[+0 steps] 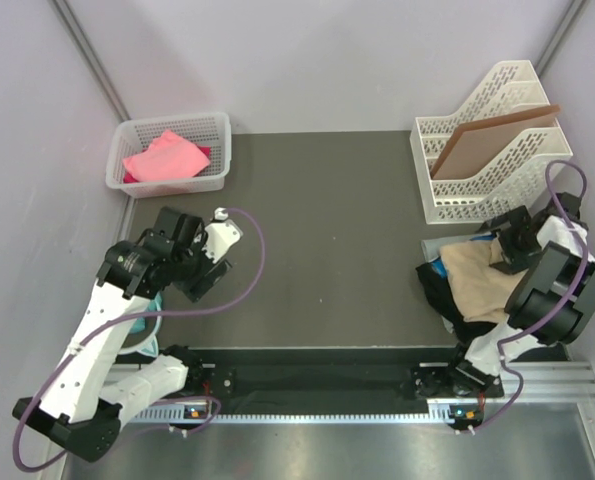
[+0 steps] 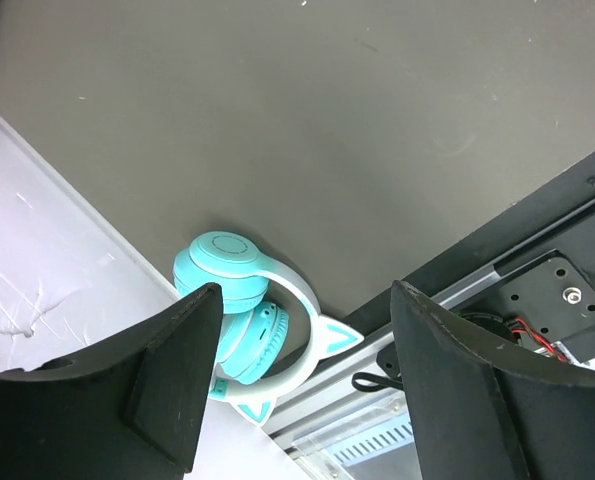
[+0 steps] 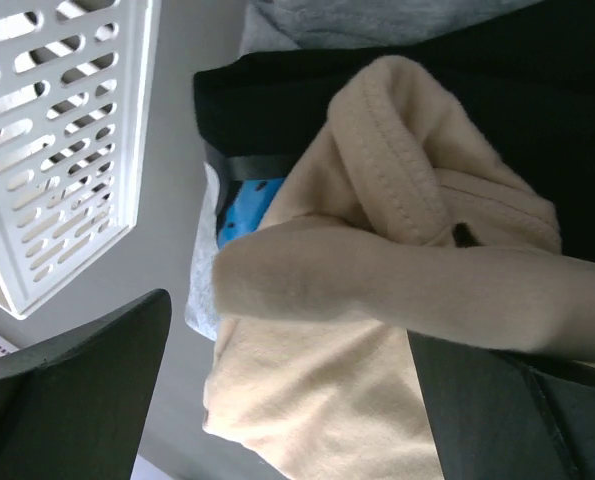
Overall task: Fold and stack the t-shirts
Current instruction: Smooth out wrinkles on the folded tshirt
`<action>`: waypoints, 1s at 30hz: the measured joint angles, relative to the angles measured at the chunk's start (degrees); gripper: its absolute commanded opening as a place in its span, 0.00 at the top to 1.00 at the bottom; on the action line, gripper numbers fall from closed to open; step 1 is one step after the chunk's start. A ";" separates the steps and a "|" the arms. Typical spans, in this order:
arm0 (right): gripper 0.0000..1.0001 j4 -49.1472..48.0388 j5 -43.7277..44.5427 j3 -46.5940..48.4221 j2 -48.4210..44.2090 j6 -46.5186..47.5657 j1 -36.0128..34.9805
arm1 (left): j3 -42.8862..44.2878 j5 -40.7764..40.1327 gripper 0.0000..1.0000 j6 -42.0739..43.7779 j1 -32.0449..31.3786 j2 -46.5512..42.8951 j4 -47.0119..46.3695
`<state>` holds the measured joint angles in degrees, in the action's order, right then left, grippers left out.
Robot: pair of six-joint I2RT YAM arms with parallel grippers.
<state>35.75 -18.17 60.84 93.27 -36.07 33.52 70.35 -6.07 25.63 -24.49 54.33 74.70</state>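
**Right end effector spread over the shirt pile; left one partly open above bare table**

A heap of t-shirts sits at the right edge of the table. The tan t-shirt lies crumpled on top, with the black t-shirt under and around it. A patch of the blue t-shirt peeks out on the side facing the white file rack. That rack stands at the far right corner and holds a brown board.

The right end effector hangs right over the heap. Its fingers are spread wide, with a rolled fold of tan cloth lying between them, unpinched.

The pink t-shirt lies bunched in a white basket at the far left corner.

The left end effector is near the left edge, partly spread and holding nothing. Teal headphones lie by the near left corner.
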 measured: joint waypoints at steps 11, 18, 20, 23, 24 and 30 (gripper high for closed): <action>0.00 -5.64 -5.68 2.14 -17.11 3.19 -15.37 | 0.00 -1.64 0.13 -3.93 0.04 -0.57 -3.06; 0.00 -6.12 -0.17 11.28 -26.97 10.84 -36.33 | 2.62 -2.36 0.05 -8.13 0.04 2.54 -6.19; 0.00 -5.55 1.27 11.65 -27.85 12.26 -41.92 | 3.67 -2.34 0.04 -9.31 0.07 3.85 -7.17; 0.00 -3.85 3.06 11.32 -28.09 13.64 -47.23 | 5.66 -2.32 0.04 -11.10 0.26 6.19 -8.72; 0.00 -3.50 3.78 10.82 -28.09 13.99 -48.54 | 6.38 -2.29 0.03 -11.72 0.42 7.10 -9.16; 0.00 -0.81 7.61 9.11 -27.96 15.76 -54.60 | 9.90 -2.12 0.03 -15.89 2.01 12.50 -13.07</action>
<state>34.94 -10.57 69.95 65.32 -20.32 -21.08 80.25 -8.19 9.74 -22.48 66.83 61.63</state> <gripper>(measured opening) 0.996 0.970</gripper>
